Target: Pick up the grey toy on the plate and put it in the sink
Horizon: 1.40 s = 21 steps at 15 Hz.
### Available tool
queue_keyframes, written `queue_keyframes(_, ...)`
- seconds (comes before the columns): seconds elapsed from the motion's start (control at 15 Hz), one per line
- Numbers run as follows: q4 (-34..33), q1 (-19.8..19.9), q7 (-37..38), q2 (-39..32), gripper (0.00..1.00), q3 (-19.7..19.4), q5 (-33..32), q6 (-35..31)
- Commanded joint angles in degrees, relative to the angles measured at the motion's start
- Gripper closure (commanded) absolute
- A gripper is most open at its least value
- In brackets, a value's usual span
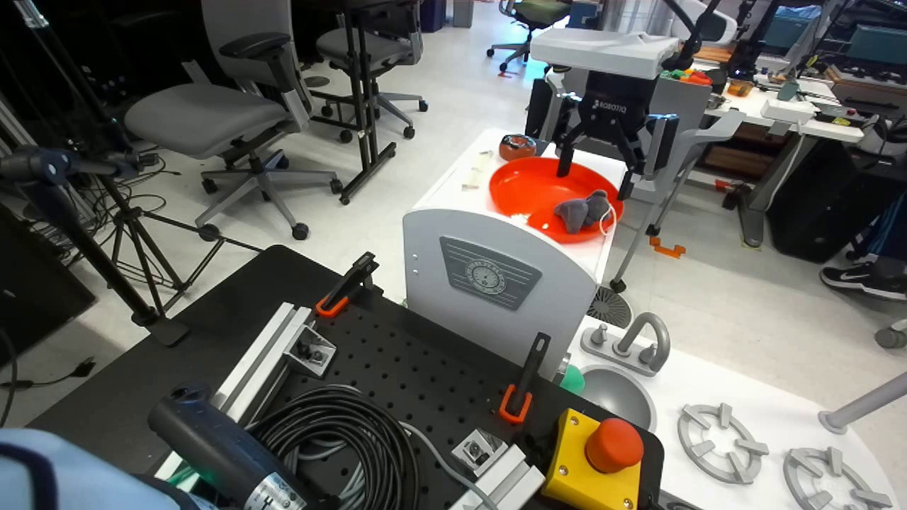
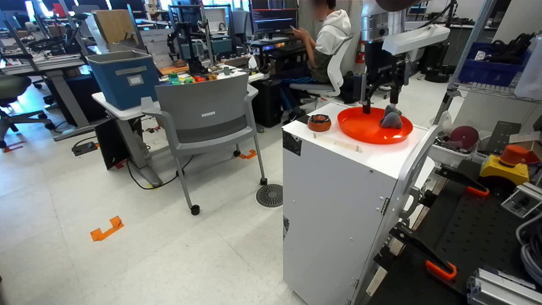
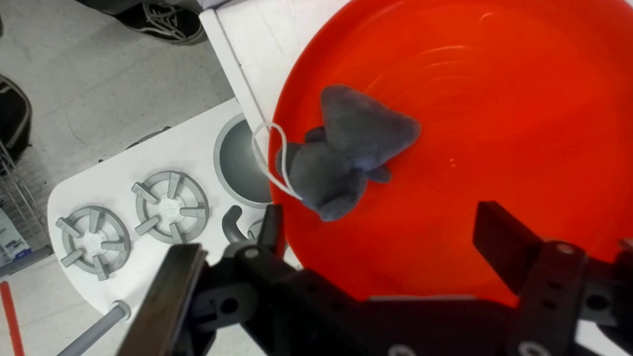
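The grey toy (image 1: 579, 214) is a small plush lump with a white string loop. It lies on the bright orange plate (image 1: 521, 185), near one rim, in both exterior views (image 2: 391, 118). In the wrist view the toy (image 3: 346, 143) lies at the plate's (image 3: 484, 123) left side, its string hanging over the rim. The round grey sink (image 1: 618, 395) sits lower, in the white counter, and is partly hidden behind the plate in the wrist view (image 3: 240, 163). My gripper (image 3: 380, 209) is open and empty above the plate, its fingers pointing down, apart from the toy.
The plate stands on a white cabinet (image 2: 334, 186) with a raised grey panel (image 1: 453, 280). An orange-brown bowl (image 2: 319, 123) stands beside the plate. A grey faucet (image 1: 648, 336) rises by the sink. Burner grates (image 1: 723, 443) and a grey post (image 1: 871, 404) are on the counter.
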<state>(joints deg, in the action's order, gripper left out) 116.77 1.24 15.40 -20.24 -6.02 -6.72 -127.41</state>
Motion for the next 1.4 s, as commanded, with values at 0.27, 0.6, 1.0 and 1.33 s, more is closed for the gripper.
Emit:
queue_keyframes(0.27, -1.3, -0.5, 0.4, -0.9, 0.63, -0.2, -0.7, 0.2)
queue_keyframes(0.6, -1.3, -0.5, 0.4, -0.9, 0.99, -0.2, -0.6, 0.2)
queue_keyframes(1.0, -1.3, -0.4, 0.3, -0.8, 1.0, -0.1, -0.3, 0.2)
queue_keyframes(1.33, -1.2, -0.2, 0.0, -0.4, 0.53, 0.1, 0.5, 0.3)
